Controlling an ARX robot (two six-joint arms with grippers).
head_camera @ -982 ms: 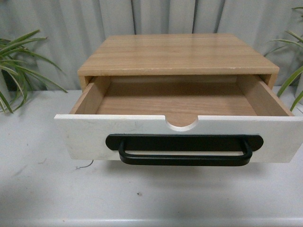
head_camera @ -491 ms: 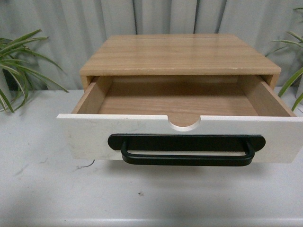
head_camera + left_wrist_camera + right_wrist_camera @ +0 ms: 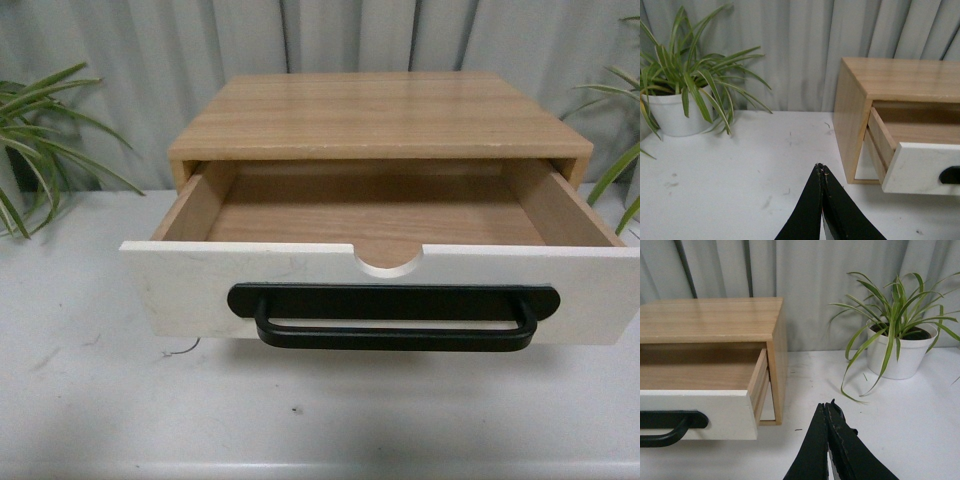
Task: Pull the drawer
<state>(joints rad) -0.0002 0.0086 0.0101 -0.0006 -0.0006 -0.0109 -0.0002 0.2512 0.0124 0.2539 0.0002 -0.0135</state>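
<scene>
The drawer (image 3: 200,290) stands pulled well out of its light wood cabinet (image 3: 375,110). Its white front carries a long black bar handle (image 3: 392,316) and a half-round notch (image 3: 388,262) in the top edge. The light wood inside (image 3: 375,215) holds nothing. Neither gripper shows in the front view. My left gripper (image 3: 820,167) is shut and hovers over the table to the left of the drawer (image 3: 920,167), apart from it. To the right of the drawer (image 3: 700,412), my right gripper (image 3: 827,406) is shut too, holding nothing.
The cabinet stands on a white table (image 3: 100,400) before a grey curtain. A potted plant in a white pot (image 3: 670,115) stands at the left, another (image 3: 897,357) at the right. A small dark speck (image 3: 293,409) lies on the table in front of the drawer.
The drawer and cabinet have shifted very slightly to the right in the front view since a second ago; since half a second ago nothing has visibly moved.
</scene>
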